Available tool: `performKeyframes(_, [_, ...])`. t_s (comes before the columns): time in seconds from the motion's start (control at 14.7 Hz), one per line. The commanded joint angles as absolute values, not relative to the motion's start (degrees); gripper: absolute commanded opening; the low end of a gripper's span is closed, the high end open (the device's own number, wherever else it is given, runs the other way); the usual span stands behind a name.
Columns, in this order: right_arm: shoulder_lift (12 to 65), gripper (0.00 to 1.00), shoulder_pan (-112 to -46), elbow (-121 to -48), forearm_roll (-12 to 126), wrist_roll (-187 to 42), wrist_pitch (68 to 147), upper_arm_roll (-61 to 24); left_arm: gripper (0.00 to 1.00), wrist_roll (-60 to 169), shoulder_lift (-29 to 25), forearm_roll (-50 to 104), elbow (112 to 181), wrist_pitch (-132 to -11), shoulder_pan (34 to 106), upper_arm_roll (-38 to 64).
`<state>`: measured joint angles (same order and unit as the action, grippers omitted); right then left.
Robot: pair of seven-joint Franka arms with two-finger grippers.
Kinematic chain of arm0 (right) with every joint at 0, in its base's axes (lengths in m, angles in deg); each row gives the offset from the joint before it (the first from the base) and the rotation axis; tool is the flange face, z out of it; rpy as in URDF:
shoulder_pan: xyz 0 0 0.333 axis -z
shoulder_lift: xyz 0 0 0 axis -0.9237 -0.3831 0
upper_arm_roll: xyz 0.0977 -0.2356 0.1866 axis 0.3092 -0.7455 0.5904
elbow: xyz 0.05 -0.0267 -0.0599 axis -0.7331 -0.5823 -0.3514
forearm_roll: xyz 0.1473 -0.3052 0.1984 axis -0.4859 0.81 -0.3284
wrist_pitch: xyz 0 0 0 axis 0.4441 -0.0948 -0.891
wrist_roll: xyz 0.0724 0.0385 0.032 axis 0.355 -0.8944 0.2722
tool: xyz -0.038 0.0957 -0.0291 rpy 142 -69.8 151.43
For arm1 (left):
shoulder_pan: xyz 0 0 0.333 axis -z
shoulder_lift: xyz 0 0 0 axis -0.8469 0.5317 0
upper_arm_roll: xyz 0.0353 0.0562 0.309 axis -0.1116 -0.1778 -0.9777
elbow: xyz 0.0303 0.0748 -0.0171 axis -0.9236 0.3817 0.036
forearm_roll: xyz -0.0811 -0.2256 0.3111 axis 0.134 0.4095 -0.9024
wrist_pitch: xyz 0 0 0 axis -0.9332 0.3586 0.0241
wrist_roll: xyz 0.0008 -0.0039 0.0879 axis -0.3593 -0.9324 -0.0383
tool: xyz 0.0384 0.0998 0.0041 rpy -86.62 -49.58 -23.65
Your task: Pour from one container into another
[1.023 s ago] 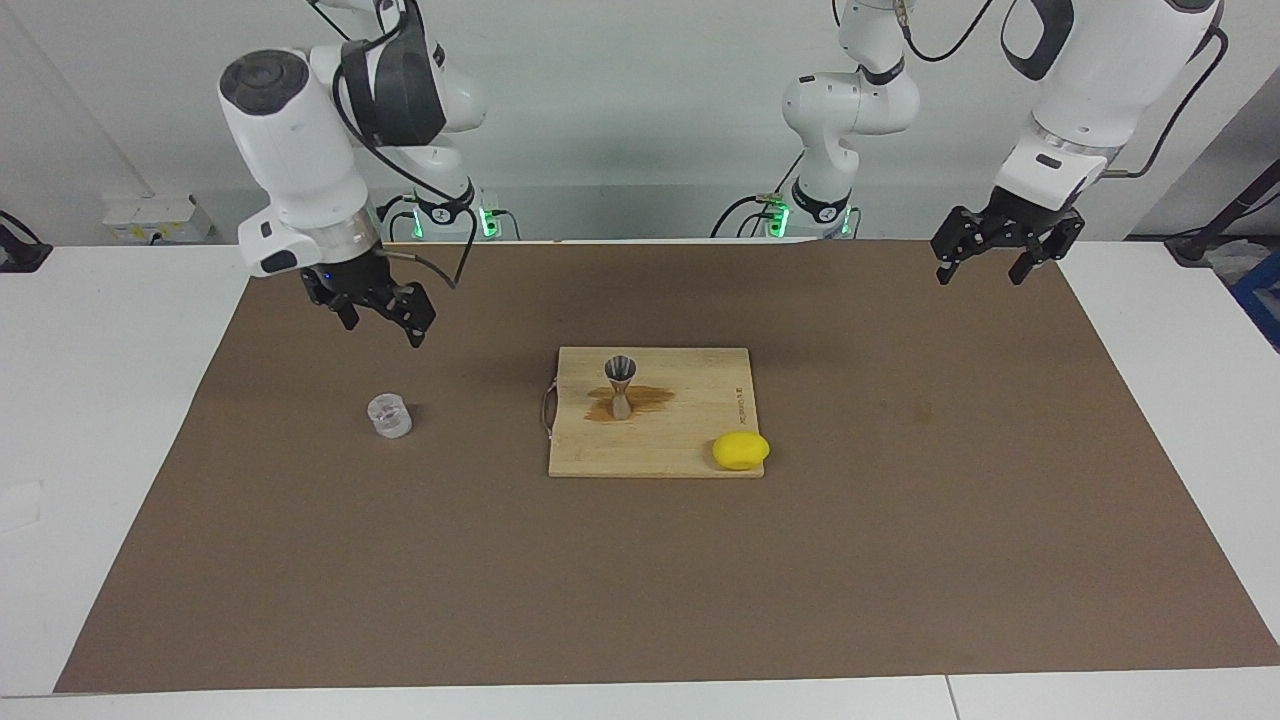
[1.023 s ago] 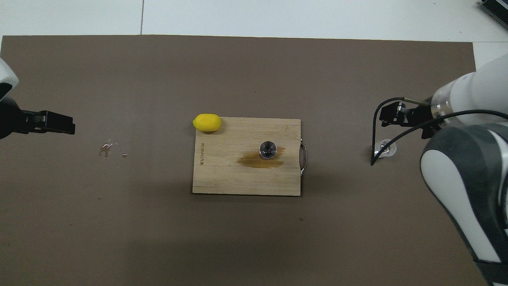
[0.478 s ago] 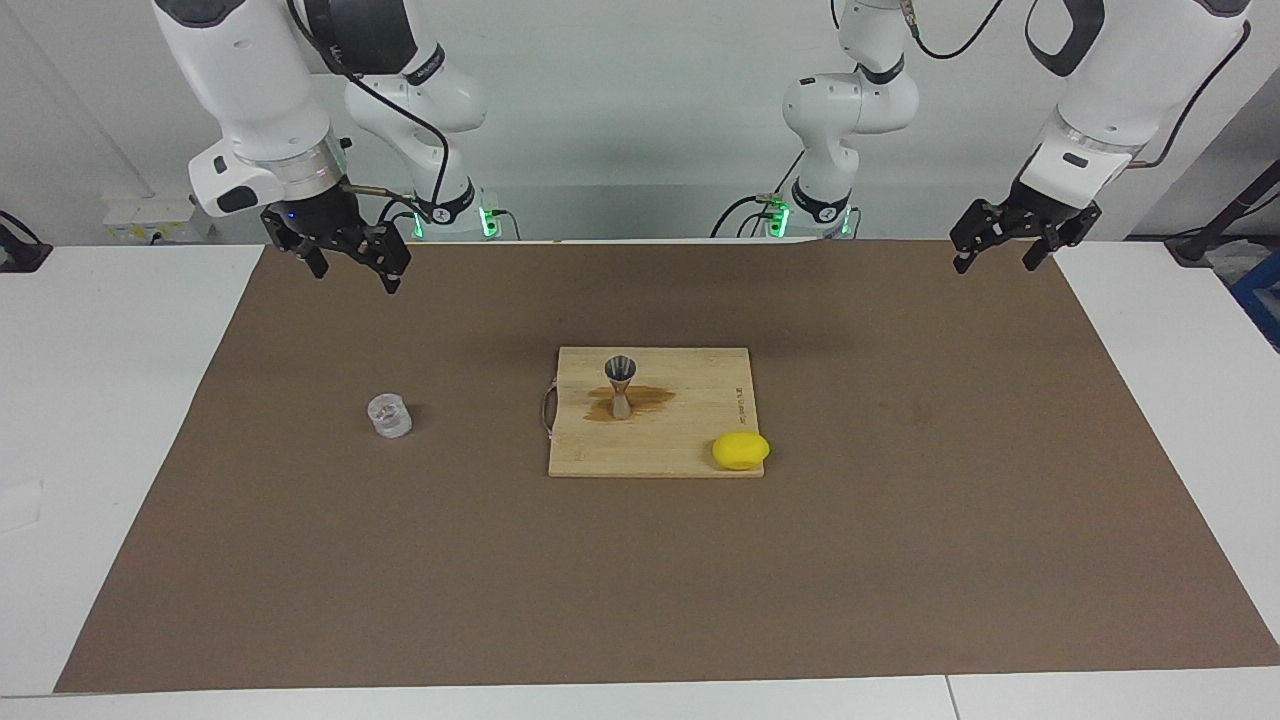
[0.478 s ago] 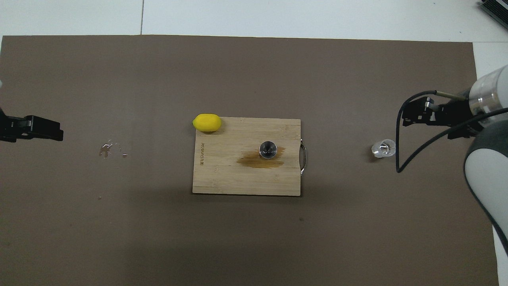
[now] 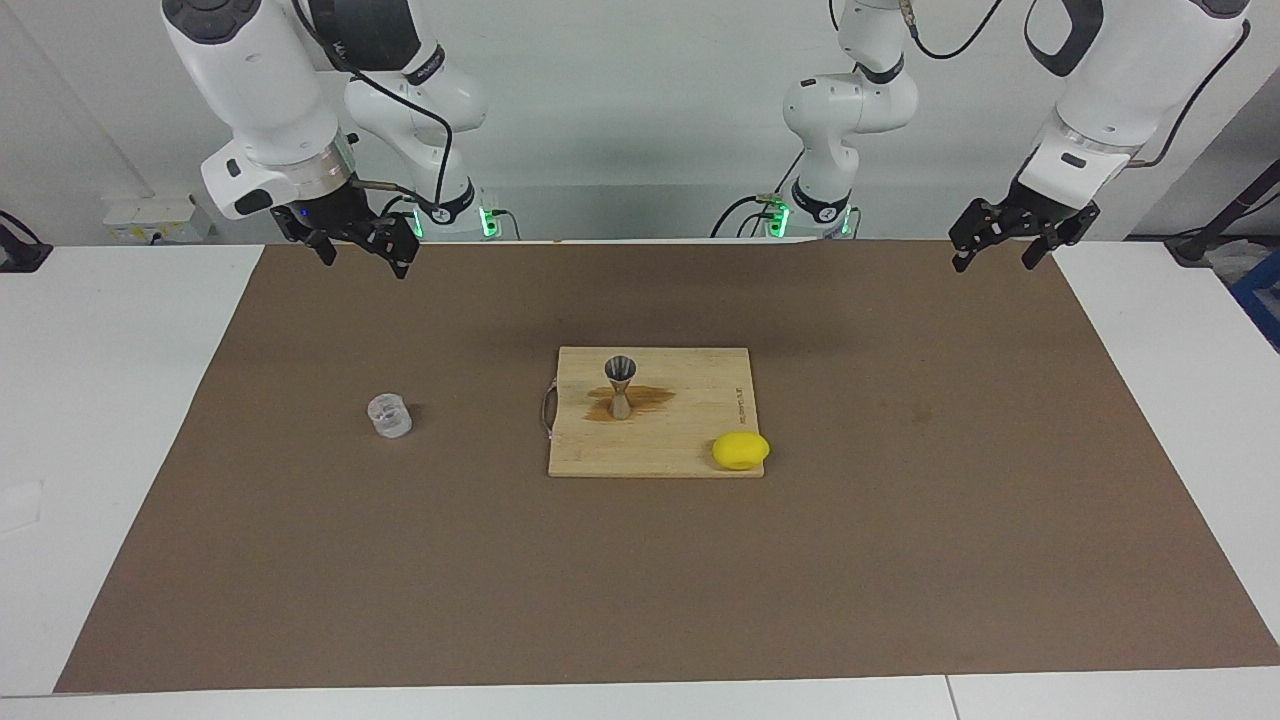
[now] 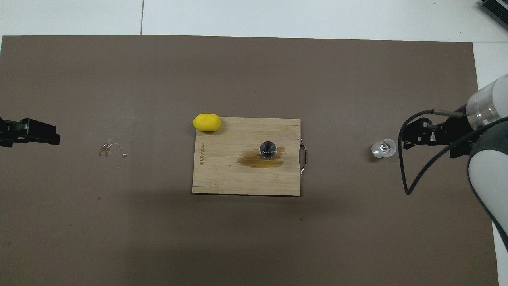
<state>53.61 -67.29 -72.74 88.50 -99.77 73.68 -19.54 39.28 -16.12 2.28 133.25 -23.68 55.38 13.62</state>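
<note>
The clear glass cup (image 5: 389,415) (image 6: 383,148) stands upright on the brown mat toward the right arm's end of the table. The silvery hourglass jigger (image 5: 620,385) (image 6: 268,149) stands upright on the wooden cutting board (image 5: 690,440) (image 6: 222,174), in a brown wet stain. My right gripper (image 5: 363,250) (image 6: 410,137) hangs open and empty, high over the mat's edge by its base, well clear of the glass. My left gripper (image 5: 993,250) (image 6: 55,137) hangs open and empty over the mat's edge at its own end.
A yellow lemon (image 5: 741,450) (image 6: 206,122) lies at the board's corner, farther from the robots than the jigger. Small drops of spilled liquid (image 6: 108,149) sit on the mat toward the left arm's end. The board has a metal handle (image 6: 303,159).
My right gripper has risen from above the glass and drawn back toward its base. The left gripper has also pulled back a little. Glass and jigger have not moved.
</note>
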Motion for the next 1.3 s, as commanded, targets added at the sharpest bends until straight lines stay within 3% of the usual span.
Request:
performKeyframes(0.0, [56.0,0.99,-66.95,-75.47,87.11,-98.41,75.13,-19.48,1.0,39.52,-16.77,2.2,133.1,-22.59,52.87,15.68])
performKeyframes(0.2, [57.77,0.99,-67.12,-78.11,86.85,-98.67,76.72,-19.48,1.0,39.52,-16.77,2.2,133.19,-22.5,52.96,15.68])
performKeyframes(1.23, [56.98,0.99,-65.1,-76.8,86.94,-90.15,80.77,-19.74,1.0,39.34,-15.02,2.11,131.78,-23.2,54.01,15.16])
